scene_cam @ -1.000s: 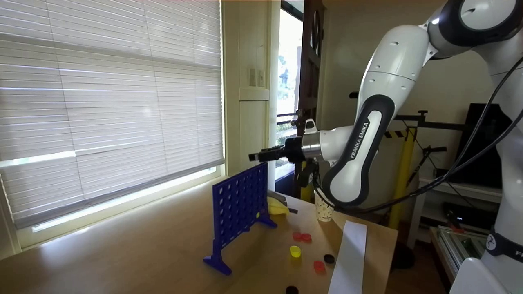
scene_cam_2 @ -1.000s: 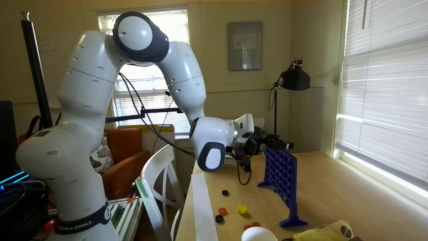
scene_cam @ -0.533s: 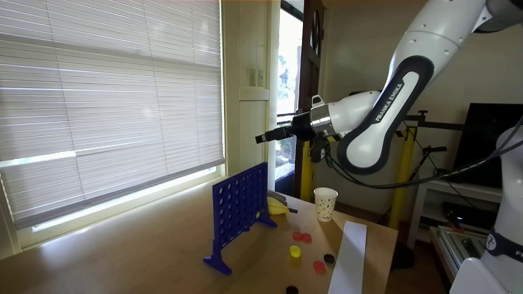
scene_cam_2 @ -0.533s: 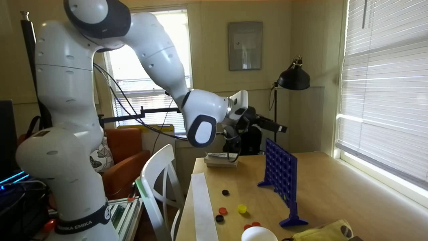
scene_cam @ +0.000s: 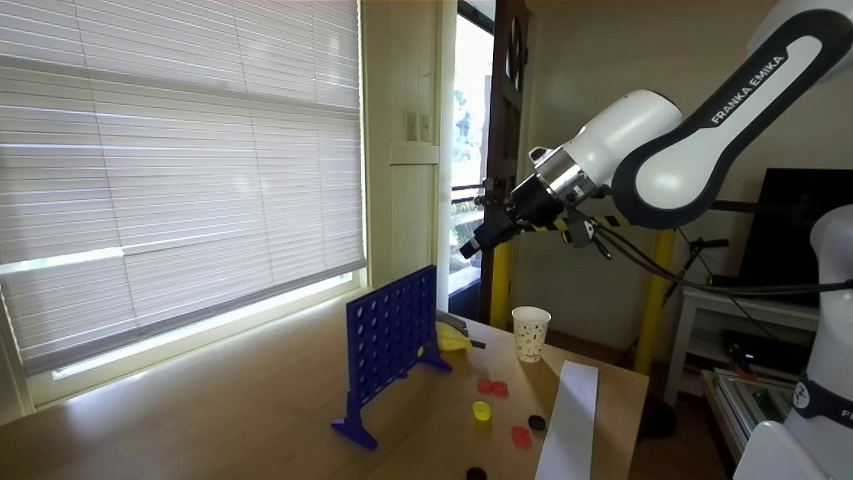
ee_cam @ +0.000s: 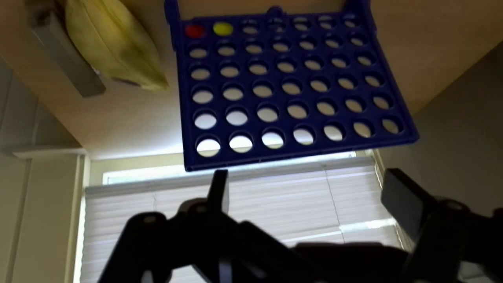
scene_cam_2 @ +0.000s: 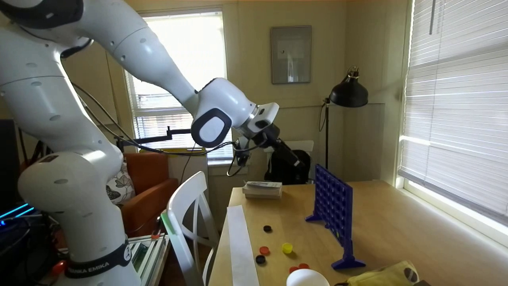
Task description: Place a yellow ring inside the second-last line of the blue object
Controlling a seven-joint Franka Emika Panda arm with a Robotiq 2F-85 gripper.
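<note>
The blue object is an upright blue grid board [scene_cam: 392, 333] on two feet; it also shows in an exterior view [scene_cam_2: 334, 206] and, feet upward, in the wrist view [ee_cam: 279, 101]. In the wrist view a yellow disc [ee_cam: 223, 28] sits in its bottom row, second from the left, beside a red disc [ee_cam: 195, 30] in the end column. Another yellow ring [scene_cam: 481, 411] lies on the table in front of the board, also in an exterior view [scene_cam_2: 287, 248]. My gripper [ee_cam: 306, 184] is open and empty, above and back from the board, tilted downward [scene_cam: 469, 249].
Red discs [scene_cam: 520, 436] and black discs [scene_cam: 536, 422] lie near the yellow ring. A patterned white cup [scene_cam: 530, 337] and a white strip [scene_cam: 570, 417] stand or lie near the table's edge. A yellow pouch [scene_cam_2: 383, 274] lies beyond one board end. Books [scene_cam_2: 262, 190] lie at the far end.
My gripper has moved back from over the board's top edge toward the robot's base, first rising, then tilting downward. The board and the pieces on the table have not moved.
</note>
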